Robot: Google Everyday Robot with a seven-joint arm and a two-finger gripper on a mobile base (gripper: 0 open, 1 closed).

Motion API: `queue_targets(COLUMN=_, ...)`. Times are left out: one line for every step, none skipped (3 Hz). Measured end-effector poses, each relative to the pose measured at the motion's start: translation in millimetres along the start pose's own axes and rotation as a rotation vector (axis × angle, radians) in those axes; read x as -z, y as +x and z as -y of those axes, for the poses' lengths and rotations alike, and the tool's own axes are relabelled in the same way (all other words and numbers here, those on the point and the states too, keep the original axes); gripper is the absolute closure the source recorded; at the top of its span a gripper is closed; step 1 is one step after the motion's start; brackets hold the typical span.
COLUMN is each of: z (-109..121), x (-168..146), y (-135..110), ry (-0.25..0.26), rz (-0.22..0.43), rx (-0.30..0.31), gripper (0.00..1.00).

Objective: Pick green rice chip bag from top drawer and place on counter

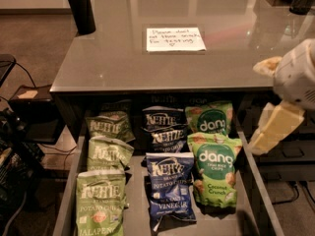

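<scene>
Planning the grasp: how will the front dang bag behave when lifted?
Probably light, crushable: the green rice chip bag looks puffy. Its glossy film may slip. The hand hangs by the right wall of the top drawer.
</scene>
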State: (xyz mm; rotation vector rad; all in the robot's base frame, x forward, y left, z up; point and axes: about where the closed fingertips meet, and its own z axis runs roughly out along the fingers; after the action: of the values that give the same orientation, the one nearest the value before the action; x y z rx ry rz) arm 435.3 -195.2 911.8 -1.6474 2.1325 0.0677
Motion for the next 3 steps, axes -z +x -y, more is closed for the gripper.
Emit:
queue_targets(z=-13, x=-45, y=4, ry=-0.035, rz=0.053, rx=0.011, gripper=0.00)
queue_targets(z=-25, x=-91, y=6, ry=-0.076, rz=0.107, rx=0.036, gripper=0.00)
queue_targets(z=-33, x=-133, y=11, ry=-0.112, rz=0.142, rx=0.065, gripper=0.00)
